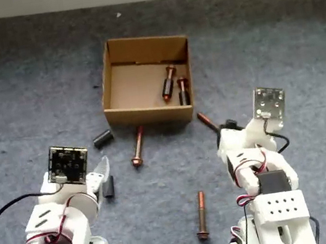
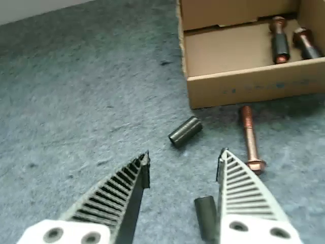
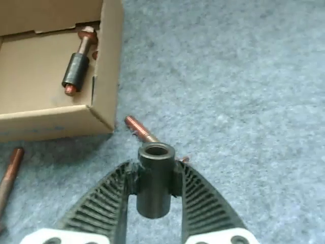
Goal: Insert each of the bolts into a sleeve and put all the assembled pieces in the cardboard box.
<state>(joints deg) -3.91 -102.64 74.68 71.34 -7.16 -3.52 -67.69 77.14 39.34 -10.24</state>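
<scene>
The cardboard box point(image 1: 118, 107) holds two bolts with sleeves on them point(image 1: 169, 83) point(image 1: 183, 90). My right gripper point(image 3: 155, 170) is shut on a dark sleeve point(image 3: 154, 193), held upright just off the box's front right corner. A copper bolt point(image 3: 142, 129) lies on the carpet right behind that sleeve. My left gripper point(image 2: 185, 160) stands open over the carpet in front of the box. A loose sleeve point(image 2: 185, 131) lies ahead of it, a second sleeve point(image 2: 205, 217) rests beside one finger, and a bolt point(image 2: 250, 140) lies close by.
Another bolt point(image 1: 201, 216) lies on the grey carpet between the two arm bases. In the right wrist view the shaft of a bolt point(image 3: 9, 178) shows near the box's front wall point(image 3: 51, 124). Open carpet surrounds the box.
</scene>
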